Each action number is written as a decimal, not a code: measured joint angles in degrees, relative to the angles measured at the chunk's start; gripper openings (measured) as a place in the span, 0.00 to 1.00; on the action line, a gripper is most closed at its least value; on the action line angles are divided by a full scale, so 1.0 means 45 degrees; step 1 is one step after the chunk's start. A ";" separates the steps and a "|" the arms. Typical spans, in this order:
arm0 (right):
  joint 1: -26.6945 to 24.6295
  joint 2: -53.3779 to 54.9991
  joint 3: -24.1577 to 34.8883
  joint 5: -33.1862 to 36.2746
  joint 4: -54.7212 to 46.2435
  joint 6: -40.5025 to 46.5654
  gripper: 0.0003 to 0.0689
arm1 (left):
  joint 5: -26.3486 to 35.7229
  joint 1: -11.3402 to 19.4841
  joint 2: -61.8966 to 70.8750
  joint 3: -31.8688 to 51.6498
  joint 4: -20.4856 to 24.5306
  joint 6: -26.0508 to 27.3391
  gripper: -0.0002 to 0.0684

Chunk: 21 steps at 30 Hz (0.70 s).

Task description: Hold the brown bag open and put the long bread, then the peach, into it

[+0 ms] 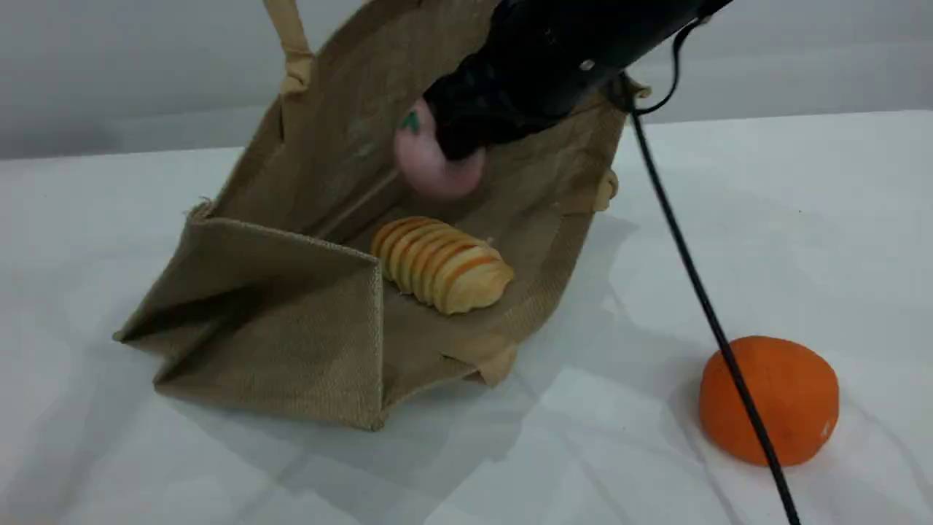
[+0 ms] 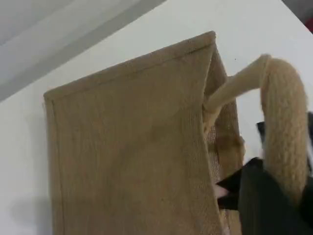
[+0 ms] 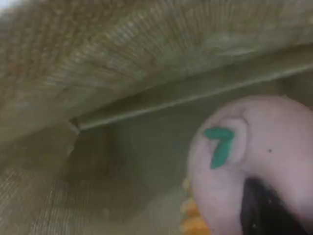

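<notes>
The brown bag [image 1: 291, 328] lies on its side on the white table with its mouth held open. One beige handle [image 1: 291, 44] rises out of the top of the scene view. In the left wrist view my left gripper [image 2: 272, 188] is shut on that handle [image 2: 283, 122], above the bag's outer wall [image 2: 132, 147]. The long bread [image 1: 441, 264] rests inside the bag on its lower wall. My right gripper [image 1: 466, 138] reaches into the bag's mouth, shut on the peach [image 1: 430, 164], which hangs just above the bread. The right wrist view shows the peach [image 3: 264, 161] with its green stem, a black fingertip [image 3: 264, 210] against it.
A bright orange fruit [image 1: 769, 399] sits on the table at the right front. A black cable [image 1: 700, 292] from the right arm hangs slantwise across it. The bag's woven inner wall [image 3: 122, 73] fills the right wrist view.
</notes>
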 joint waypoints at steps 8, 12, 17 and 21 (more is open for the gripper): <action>0.0030 0.1307 -0.1090 0.0611 0.0733 -0.0028 0.06 | 0.0000 0.0000 0.0000 0.0000 0.0000 0.0000 0.13; 0.0112 0.1367 -0.1201 0.0890 0.1328 -0.0028 0.21 | 0.0000 0.0000 0.0000 0.0000 0.0011 0.0000 0.13; 0.0112 0.1218 -0.1285 0.1325 0.1588 -0.0028 0.59 | 0.0000 0.0000 0.0000 0.0000 0.0041 0.0000 0.13; 0.0095 0.0935 -0.1285 0.1358 0.1363 -0.0002 0.79 | 0.0000 0.0000 0.0000 0.0000 0.0041 0.0000 0.13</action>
